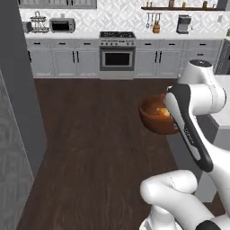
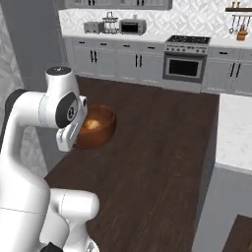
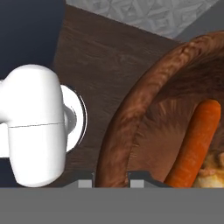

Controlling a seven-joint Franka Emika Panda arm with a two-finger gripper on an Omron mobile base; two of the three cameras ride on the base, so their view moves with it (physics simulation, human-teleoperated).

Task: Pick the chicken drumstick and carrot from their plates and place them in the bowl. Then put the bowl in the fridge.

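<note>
Our tool (image 3: 111, 181) is clenched on the rim of the bowl (image 3: 131, 109), one fingertip on each side of the coppery wall in the hand view, and the bowl hangs in the air over the dark wood floor (image 1: 94, 134), carried out in front of the arm. Inside it the carrot (image 3: 194, 140) lies slanted against the inner wall, with the chicken drumstick (image 3: 214, 168) touching its lower end at the edge of the picture; from the base cameras we see only a golden patch in the bowl's hollow. So we judge that both foods are loaded and the step in hand is the carry to the fridge (image 1: 20, 90), whose tall grey side stands at the left of the left base view, well apart from the bowl. To do this well we should keep the bowl level, since a rim grip lets a deep bowl swing and tip, and the carrot already leans high on the wall. We should move slowly, avoid sudden wrist rolls, and keep the bowl clear of the counter (image 2: 236, 133) on the right. We cannot tell from here whether the fridge door is open, so that needs checking before we approach a shelf.
</note>
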